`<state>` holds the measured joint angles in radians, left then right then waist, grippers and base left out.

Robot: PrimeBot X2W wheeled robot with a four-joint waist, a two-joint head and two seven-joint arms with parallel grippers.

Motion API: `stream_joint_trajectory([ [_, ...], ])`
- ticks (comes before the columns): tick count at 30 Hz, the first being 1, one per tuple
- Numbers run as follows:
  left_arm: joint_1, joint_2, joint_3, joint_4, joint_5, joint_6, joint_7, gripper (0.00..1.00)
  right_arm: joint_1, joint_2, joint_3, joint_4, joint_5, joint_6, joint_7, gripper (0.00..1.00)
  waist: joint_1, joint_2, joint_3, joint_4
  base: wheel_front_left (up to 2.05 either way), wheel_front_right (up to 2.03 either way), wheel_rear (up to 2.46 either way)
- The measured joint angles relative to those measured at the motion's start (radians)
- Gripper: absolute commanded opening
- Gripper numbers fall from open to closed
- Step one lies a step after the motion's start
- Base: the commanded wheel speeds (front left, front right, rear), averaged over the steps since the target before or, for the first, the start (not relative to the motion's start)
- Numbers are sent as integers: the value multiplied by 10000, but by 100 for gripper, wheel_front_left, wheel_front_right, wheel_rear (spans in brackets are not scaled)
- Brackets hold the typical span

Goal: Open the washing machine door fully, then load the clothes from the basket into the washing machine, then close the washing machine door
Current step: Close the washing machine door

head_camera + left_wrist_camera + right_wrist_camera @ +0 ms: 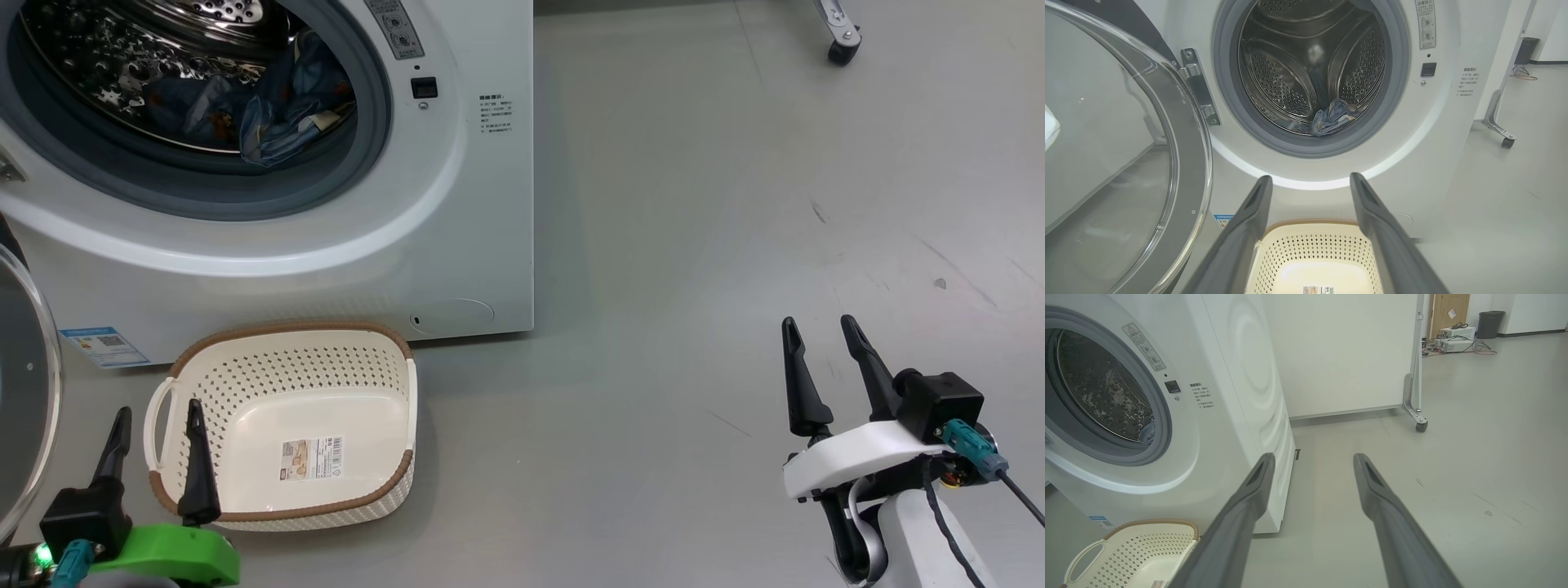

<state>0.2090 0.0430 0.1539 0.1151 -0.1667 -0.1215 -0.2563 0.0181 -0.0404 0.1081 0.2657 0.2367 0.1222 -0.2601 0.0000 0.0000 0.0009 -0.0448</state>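
Floor: we see one smooth pale grey floor (694, 245) with a few small dark marks; it carries everything.
Room: a white panel (1339, 355) stands behind the machine, on a metal foot with one caster (1421, 425). Far back are one dark bin (1490, 322) and some white boxes with cables (1457, 335).
Washing machine: one washing machine (490, 204), white, standing on the floor at our left.
Washing machine door: one washing machine door (1196, 171), swung wide out to the left on its hinge.
Clothes: the clothes (1331, 118) lie low in the drum, at its front, as blue fabric. We cannot count the pieces.
Basket: one basket (245, 367) on the floor, just before the bottom edge of the machine's front, with one label sticker (312, 457) on its bottom.
Left gripper: the left gripper (158, 408) is wide apart and holds nothing, above the basket's near left corner.
Right gripper: the right gripper (818, 322) is also wide and holds nothing, over bare floor, well apart from the machine.
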Motion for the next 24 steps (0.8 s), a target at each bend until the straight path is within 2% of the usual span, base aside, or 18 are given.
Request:
stream_joint_trajectory([
  [12,-13,0,42,-48,96,171,0,100,108,2,-8,0,17,0,0,100,0,0,60,15,-31,31,0],
  [24,-23,0,25,-75,144,176,0,100,108,2,-33,-2,94,2,0,100,0,0,116,63,-80,80,0],
])
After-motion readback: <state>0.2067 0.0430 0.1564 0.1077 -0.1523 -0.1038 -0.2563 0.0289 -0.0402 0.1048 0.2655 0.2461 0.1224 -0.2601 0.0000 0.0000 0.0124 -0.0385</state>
